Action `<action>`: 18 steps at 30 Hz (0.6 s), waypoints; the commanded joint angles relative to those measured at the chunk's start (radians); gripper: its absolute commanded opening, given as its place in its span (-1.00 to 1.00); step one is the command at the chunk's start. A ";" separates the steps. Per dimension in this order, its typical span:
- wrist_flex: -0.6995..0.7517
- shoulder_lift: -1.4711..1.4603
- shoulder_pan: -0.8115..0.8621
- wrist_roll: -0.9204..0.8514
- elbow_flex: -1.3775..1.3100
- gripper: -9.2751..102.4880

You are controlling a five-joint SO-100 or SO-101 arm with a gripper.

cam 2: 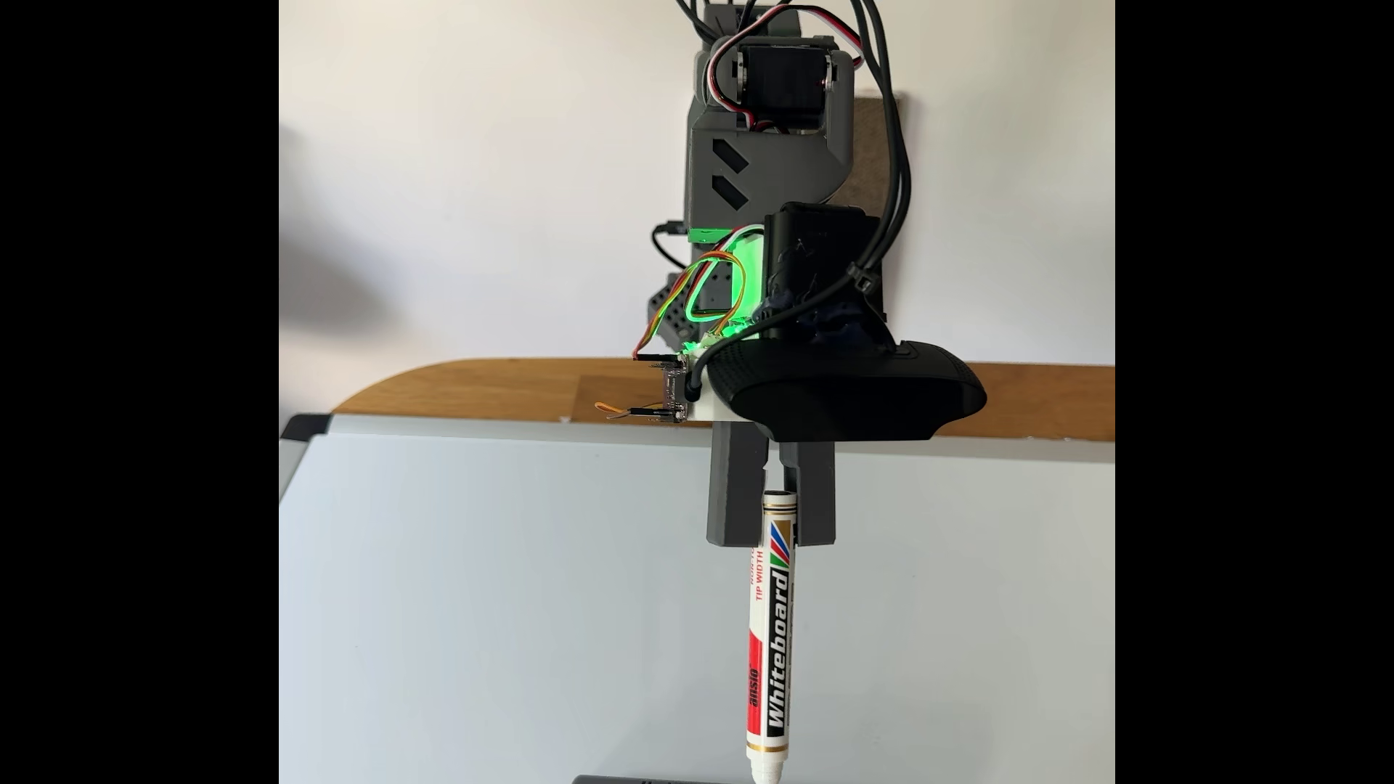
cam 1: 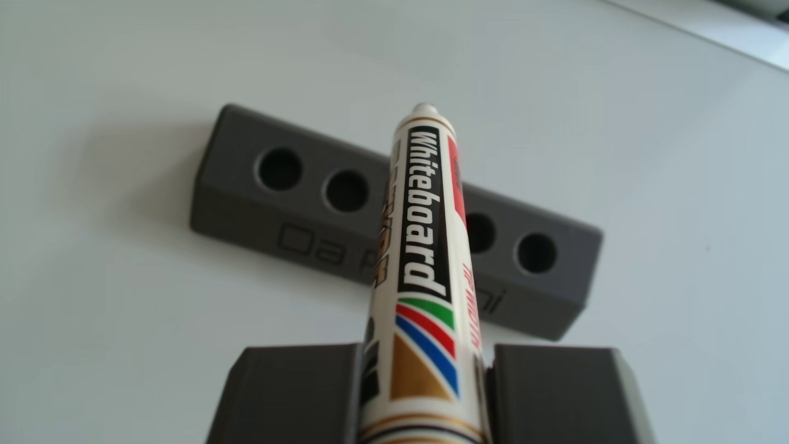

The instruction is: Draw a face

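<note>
A white whiteboard marker (cam 1: pixel 420 264) (cam 2: pixel 771 641) with black, red and gold printing is clamped between my two dark grey gripper fingers. My gripper (cam 1: pixel 422 397) (cam 2: pixel 771 539) is shut on the marker's rear end. The marker points away from the arm, and its uncapped tip sits just over a dark grey holder block (cam 1: pixel 299 200) with several round holes. In the fixed view the tip hangs above the top edge of that block (cam 2: pixel 649 779) at the bottom of the picture. The white board (cam 2: pixel 490 603) (cam 1: pixel 128 363) beneath shows no drawn marks.
The grey block lies slanted on the board and bears raised lettering on its side. A wooden table edge (cam 2: pixel 490 388) runs behind the board. A black camera (cam 2: pixel 845 392) and wiring with a green light ride on the arm above the gripper.
</note>
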 commanded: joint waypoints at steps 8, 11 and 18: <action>0.121 0.218 0.057 0.006 -0.061 -0.85; 0.158 0.267 0.049 0.002 -0.060 -0.85; 0.336 0.368 -0.043 0.006 -0.051 -0.85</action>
